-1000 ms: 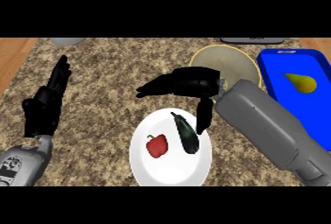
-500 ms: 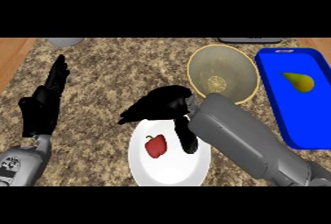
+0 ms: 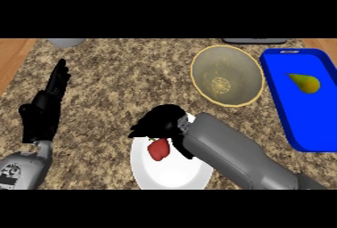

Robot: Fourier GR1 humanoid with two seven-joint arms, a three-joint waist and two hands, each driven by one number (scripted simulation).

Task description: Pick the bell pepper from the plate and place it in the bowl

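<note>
Speckled granite counter [image 3: 125, 84] (wood edges).

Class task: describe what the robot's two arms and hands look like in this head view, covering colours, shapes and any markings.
Both forearms are smooth grey cylinders, the right forearm thick and rounded. Each ends in a black hand with fingers and a thumb: left hand, right hand. The left forearm carries a round dark marking near the lower edge. No cables show.

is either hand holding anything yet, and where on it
Cannot be told: the right hand covers the top of the bell pepper on the plate. The left hand holds nothing.
</note>
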